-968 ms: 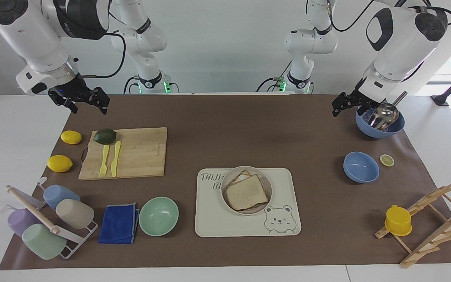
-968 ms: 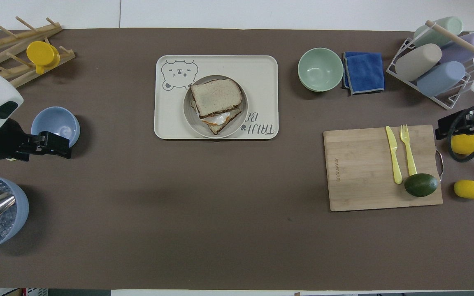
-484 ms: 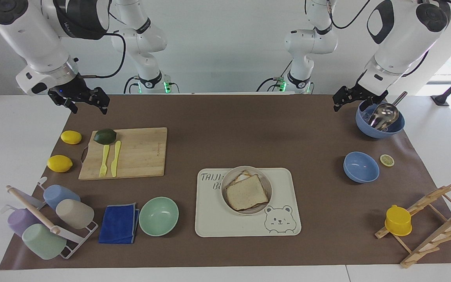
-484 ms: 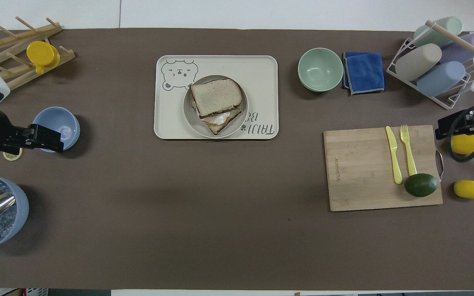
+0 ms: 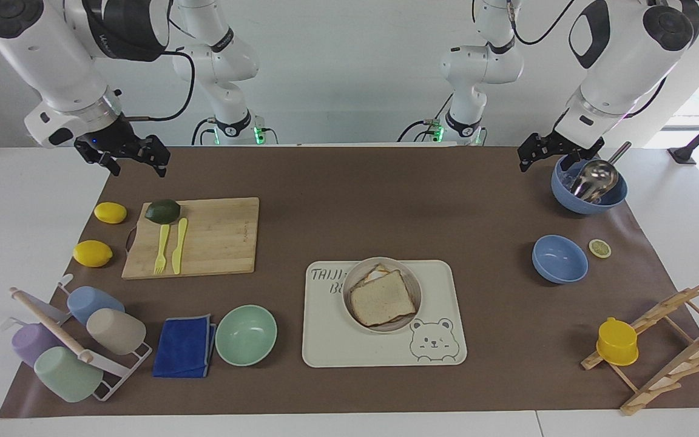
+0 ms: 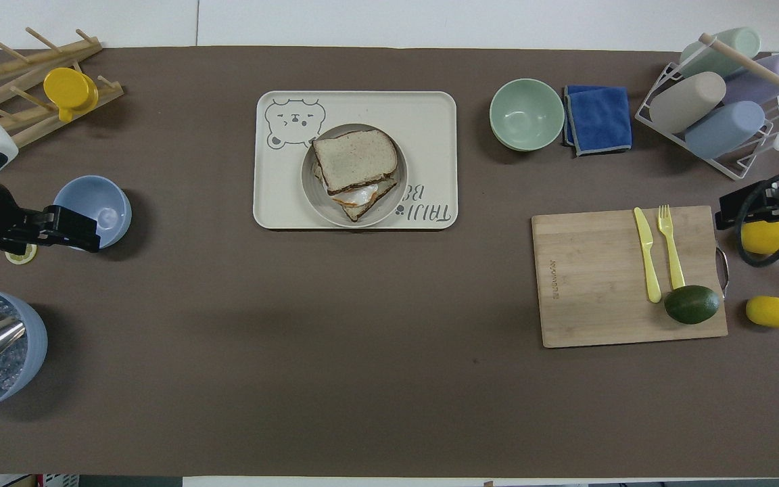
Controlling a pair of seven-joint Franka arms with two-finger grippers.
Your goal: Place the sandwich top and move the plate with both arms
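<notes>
The sandwich top (image 5: 381,297) lies on the egg toast (image 6: 359,199), which sits in the round beige plate (image 5: 409,278). From overhead the sandwich top (image 6: 354,159) is turned a little against the toast on the plate (image 6: 312,196). The plate stands on the cream bear-printed tray (image 5: 440,279). My left gripper (image 5: 540,162) is open and empty, up in the air beside the large blue bowl (image 5: 589,194). Overhead, the left gripper (image 6: 88,233) is at the edge of the small blue bowl (image 6: 95,206). My right gripper (image 5: 137,168) is open and empty, waiting over the mat's corner.
A cutting board (image 5: 216,237) carries an avocado, a yellow fork and a knife, with two lemons (image 5: 92,253) beside it. A mint bowl (image 5: 246,334), a blue cloth (image 5: 184,347) and a cup rack (image 5: 76,340) are nearby. A wooden rack with a yellow cup (image 5: 617,342) stands at the left arm's end.
My left gripper has drawn back toward the left arm's end of the table and risen a little. The right arm, sandwich and plate have not moved.
</notes>
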